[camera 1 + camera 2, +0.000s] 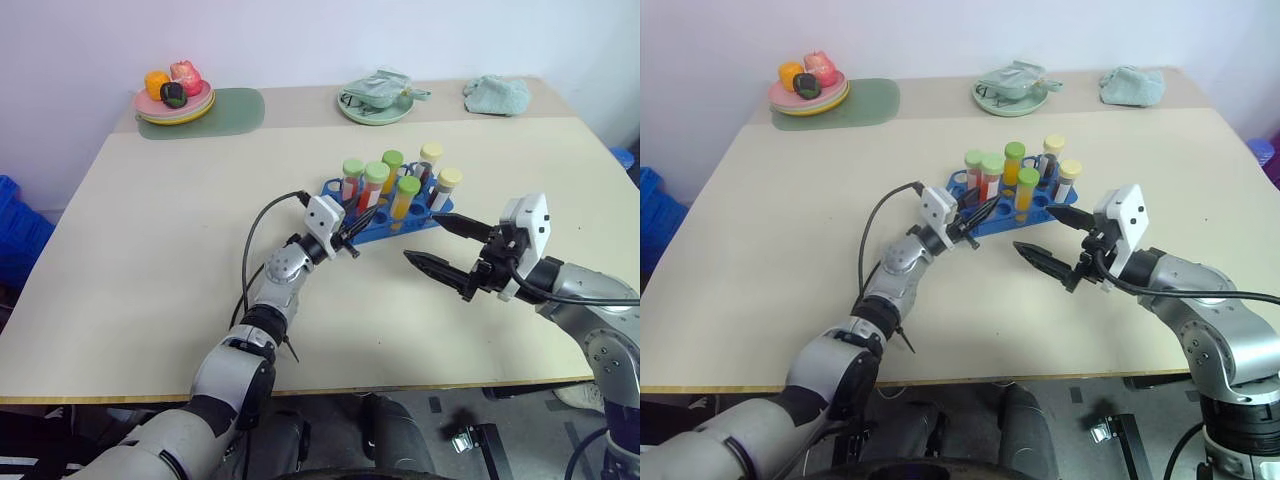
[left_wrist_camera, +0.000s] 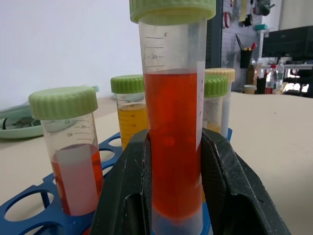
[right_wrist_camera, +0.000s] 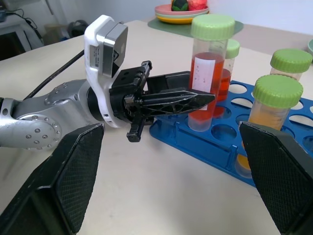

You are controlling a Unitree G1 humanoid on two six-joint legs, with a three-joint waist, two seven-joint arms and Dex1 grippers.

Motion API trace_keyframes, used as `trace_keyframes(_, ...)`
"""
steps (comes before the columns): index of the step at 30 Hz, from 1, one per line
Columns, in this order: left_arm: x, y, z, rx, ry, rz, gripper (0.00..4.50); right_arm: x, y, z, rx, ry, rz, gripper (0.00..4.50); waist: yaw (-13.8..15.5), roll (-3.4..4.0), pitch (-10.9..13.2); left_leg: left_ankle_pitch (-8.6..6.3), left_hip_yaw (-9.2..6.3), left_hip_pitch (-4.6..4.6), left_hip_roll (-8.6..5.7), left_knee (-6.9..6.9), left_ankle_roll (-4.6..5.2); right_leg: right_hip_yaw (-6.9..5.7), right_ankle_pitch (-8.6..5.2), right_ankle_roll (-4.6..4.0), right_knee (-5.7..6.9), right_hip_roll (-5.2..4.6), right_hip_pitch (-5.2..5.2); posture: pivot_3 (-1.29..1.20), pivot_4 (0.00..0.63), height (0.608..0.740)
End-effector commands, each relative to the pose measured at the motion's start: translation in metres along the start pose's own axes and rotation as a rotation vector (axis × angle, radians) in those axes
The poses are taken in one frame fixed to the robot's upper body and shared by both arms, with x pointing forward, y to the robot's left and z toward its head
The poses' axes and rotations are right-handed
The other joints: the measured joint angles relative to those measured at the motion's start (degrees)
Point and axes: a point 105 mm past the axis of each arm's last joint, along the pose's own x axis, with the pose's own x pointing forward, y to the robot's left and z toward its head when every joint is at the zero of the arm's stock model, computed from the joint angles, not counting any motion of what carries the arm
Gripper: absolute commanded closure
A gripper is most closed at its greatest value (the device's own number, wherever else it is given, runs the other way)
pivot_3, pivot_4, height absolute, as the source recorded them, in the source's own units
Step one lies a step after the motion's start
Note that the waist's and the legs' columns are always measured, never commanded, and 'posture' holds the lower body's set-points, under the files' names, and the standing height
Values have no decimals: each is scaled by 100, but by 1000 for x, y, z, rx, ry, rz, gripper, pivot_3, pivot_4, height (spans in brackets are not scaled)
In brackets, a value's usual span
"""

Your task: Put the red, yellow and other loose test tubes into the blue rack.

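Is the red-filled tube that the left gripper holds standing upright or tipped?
Upright: the red-filled, green-capped clear tube stands vertical in the blue plastic rack, clamped by the left gripper.

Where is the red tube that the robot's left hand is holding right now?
The red-filled, green-capped tube stands upright at the near edge of the blue rack in mid-table, clamped by the left gripper, beside another red tube.

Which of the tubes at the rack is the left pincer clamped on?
The red-filled green-capped tube at the blue rack's near edge; the other tubes stand free.
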Motion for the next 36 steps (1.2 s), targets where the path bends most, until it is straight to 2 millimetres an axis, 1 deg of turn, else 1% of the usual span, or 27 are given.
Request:
trace_keyframes(1, 0, 5, 10, 33, -39, 16, 3726, -1, 2, 14, -57, -35, 2, 0, 0, 0, 0, 0, 0, 0, 0, 0, 0, 0, 0, 0, 0, 0, 0, 0, 150, 740)
trace_keyframes(8, -1, 7, 10, 32, -42, 31, 3726, 2, 5, 17, -57, -36, 9, 0, 0, 0, 0, 0, 0, 0, 0, 0, 0, 0, 0, 0, 0, 0, 0, 0, 150, 740)
trace_keyframes(13, 3, 6, 10, 22, -39, 30, 3726, 0, 6, 17, -54, -27, 13, 0, 1, 0, 0, 0, 0, 0, 0, 0, 0, 0, 0, 0, 0, 0, 0, 0, 150, 740)
trace_keyframes(19, 5, -7, 7, -5, -46, 6, 3726, -3, 6, 17, -49, -18, 10, 0, 3, 0, 0, 0, 0, 0, -1, 0, 0, 0, 0, 0, 0, 0, 1, 0, 150, 740)
trace_keyframes(24, 4, -12, 5, -2, -40, -11, 3726, -4, 6, 14, -47, -14, 7, 0, -1, 0, 0, 0, 0, 0, 0, 0, 0, 0, 0, 0, 0, 0, 1, 0, 150, 740)
trace_keyframes(33, 1, 4, 9, 13, -43, 40, 3726, -7, 5, 10, -43, -12, 5, 0, -1, 0, 0, 0, 0, 2, 0, 0, 0, 0, 0, 0, 1, 0, 2, 0, 150, 740)
trace_keyframes(36, 0, 4, 9, 20, -43, 43, 3726, -8, 4, 9, -43, -11, 5, 0, 1, 0, 0, 0, 0, 3, 0, 0, 0, 0, 0, 0, 1, 0, 2, 0, 150, 740)
